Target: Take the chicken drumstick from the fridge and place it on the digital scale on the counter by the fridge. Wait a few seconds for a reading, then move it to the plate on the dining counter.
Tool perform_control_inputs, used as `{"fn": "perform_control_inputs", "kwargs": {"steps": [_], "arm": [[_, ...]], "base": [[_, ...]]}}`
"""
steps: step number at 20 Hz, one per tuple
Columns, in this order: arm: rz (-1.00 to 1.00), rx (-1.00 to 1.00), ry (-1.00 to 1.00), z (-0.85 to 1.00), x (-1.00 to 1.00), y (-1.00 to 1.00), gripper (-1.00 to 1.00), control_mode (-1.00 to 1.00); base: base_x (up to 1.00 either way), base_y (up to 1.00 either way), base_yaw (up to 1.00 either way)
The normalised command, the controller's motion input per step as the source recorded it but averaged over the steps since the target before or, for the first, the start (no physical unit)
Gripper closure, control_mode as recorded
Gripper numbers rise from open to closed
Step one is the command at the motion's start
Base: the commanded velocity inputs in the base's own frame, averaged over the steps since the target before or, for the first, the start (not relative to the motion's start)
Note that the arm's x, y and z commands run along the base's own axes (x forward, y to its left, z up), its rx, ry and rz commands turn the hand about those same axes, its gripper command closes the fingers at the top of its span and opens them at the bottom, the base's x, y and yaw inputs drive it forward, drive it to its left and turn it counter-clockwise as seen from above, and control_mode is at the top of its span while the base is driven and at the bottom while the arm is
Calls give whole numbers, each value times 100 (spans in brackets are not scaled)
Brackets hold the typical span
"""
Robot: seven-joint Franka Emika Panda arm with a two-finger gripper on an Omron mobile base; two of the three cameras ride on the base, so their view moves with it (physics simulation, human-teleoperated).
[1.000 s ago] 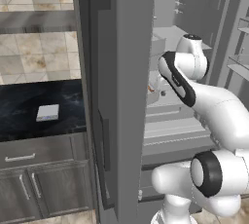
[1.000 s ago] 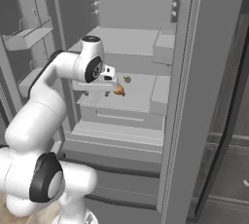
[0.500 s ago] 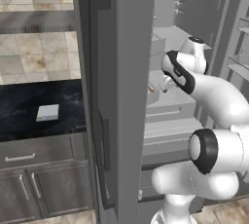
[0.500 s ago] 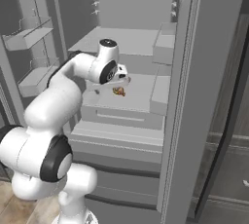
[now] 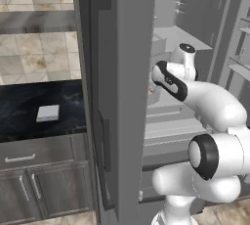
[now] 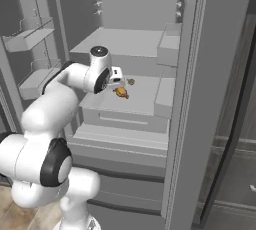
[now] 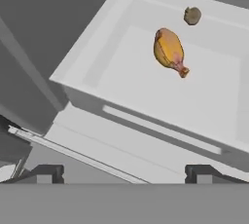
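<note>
A grey simulated kitchen: the fridge point(image 6: 210, 99) stands with its long door swung wide, pale shelves and door bins laid bare, and beside it the black marble counter point(image 5: 19, 111) runs under a tiled backsplash, above grey cabinets with silver bar handles. On that counter you can see the digital scale point(image 5: 48, 113), a small pale square slab lying flat with nothing on it.

Inside the fridge, the chicken drumstick point(image 7: 169, 50) lies on a pale middle shelf point(image 7: 209, 101), its fat golden end toward the back and its thin orange end pointing forward in the hand view. A small brown lump point(image 7: 192, 16) sits on the same shelf, further back and apart from the drumstick. From the right base view you find the drumstick point(image 6: 121, 92) just in front of the hand, near the shelf's middle.

Your arm reaches in from the base toward that shelf. The gripper point(image 7: 124, 172) sits short of the drumstick, not touching it; its fingers point(image 7: 46, 173) are spread wide apart and grasp nothing, their dark tips showing at the bottom corners of the hand view.
</note>
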Motion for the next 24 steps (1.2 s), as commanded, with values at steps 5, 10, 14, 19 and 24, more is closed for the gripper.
{"fn": "perform_control_inputs", "kwargs": {"steps": [5, 10, 14, 19, 24], "arm": [[-16, -5, 5, -17, 54, 5, -100, -100], [-9, 0, 5, -37, 36, -11, -100, -100], [0, 0, 4, -24, 35, -17, -100, -100], [3, 0, 5, -12, 22, -16, -100, -100], [14, 3, 0, -22, 23, -27, -100, -100]], "base": [[0, 0, 0], [0, 0, 0], [0, 0, 0], [0, 0, 0], [0, 0, 0]]}}
